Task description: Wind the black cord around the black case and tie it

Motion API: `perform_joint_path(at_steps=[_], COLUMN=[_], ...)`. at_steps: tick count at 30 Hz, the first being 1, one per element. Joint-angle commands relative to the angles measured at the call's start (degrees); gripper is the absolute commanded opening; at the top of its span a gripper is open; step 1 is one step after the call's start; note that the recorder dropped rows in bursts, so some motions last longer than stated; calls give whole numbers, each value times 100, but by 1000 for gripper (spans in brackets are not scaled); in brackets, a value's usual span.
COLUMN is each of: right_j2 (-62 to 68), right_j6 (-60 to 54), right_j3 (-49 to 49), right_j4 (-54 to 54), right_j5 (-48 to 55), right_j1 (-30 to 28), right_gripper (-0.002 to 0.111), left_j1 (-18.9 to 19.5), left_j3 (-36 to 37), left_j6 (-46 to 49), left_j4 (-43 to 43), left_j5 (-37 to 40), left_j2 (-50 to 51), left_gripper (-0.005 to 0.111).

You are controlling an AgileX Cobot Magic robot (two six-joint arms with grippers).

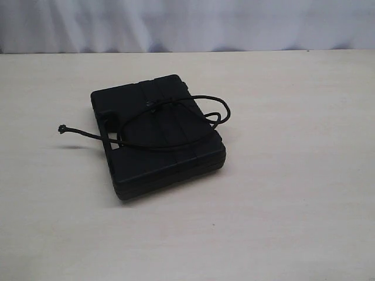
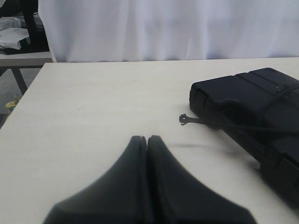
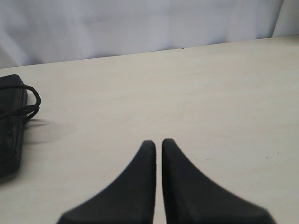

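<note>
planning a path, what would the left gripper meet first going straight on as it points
Looks free as far as shown: bare table ahead of the left gripper, the black cord off its line.

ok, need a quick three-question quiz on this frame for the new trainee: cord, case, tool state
1. True or false: the black cord lies partly across the lid of the black case.
2. Pick one. The left tool and right tool are: A) both open; B) both shut, holding nothing; C) left shut on the cord, right open.
3. Fill in: in the exterior view, the knotted end of the cord sticks out past the case's ___ side.

Key: 1 true; 2 B; 3 left.
</note>
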Motion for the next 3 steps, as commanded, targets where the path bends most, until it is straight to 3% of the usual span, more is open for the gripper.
perform_joint_path(at_steps=[1, 3], right_j2=[-28, -28], right_j6=[-40, -40], right_j3=[3, 3], right_j4=[-18, -18], right_j5=[-3, -3], right_j1=[-32, -32], right_gripper=[4, 4], left_j1=[16, 16], left_j3=[12, 12], left_j6=[-30, -30], left_j4=[-28, -28], left_j5=[-15, -28], left_j2=[-6, -6], left_gripper=[0, 0])
